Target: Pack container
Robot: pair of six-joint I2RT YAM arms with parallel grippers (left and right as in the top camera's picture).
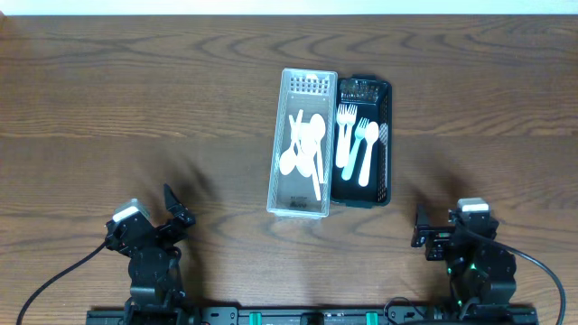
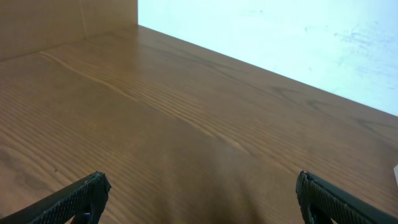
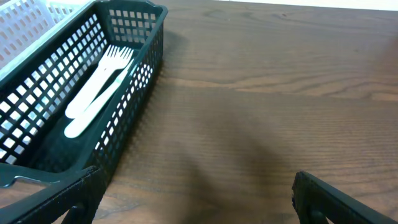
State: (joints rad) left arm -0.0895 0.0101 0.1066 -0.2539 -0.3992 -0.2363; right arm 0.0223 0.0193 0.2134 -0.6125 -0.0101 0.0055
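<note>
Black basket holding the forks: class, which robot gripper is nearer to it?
Right. The right gripper sits off the near right corner of the black basket, apart from it. The left gripper lies farther away, beyond the white basket.

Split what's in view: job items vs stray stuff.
Job: white basket, spoons in it; black basket, forks in it; left gripper and right gripper, both open, empty.
Stray: nothing seen; just the table.
</note>
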